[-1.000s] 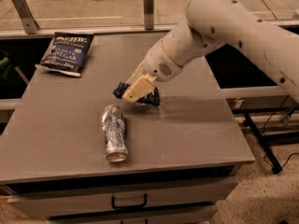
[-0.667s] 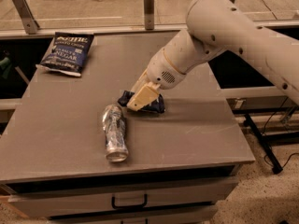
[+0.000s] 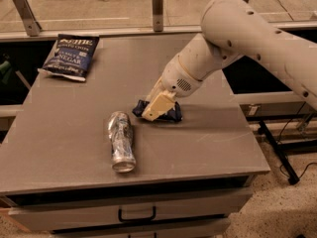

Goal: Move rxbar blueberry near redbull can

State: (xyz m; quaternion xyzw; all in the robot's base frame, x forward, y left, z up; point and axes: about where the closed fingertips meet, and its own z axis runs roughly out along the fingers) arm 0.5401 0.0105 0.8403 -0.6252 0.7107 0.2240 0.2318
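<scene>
the rxbar blueberry (image 3: 172, 114) is coming to rest on the grey table (image 3: 208, 148), its dark navy wrapper poking out on both sides of the gripper (image 3: 152, 112) i am steering from afar. the cream fingers (image 3: 158, 104) are opening over the middle of the bar, and i am letting go of the wrapper.

a second ago the bar was hanging a little higher and farther back. now the gripper is sitting lower, and the wrapper is looking pressed flat against the tabletop. i am reading that as the carry ending and the set-down beginning.

just to the left and slightly toward the front edge, the redbull can (image 3: 121, 142) is lying on its side, its shiny end pointing at the drawer front. bar and can are lying close together but not touching, so i am judging the "near" part of the job as nearly met. what is remaining is lifting clear without dragging the wrapper along or nudging the can into a roll.

behind the gripper, the white arm (image 3: 237, 38) is sloping down from the upper right. the blue kettle chip bag (image 3: 71, 56) is lying well apart at the far left corner, playing no part.
</scene>
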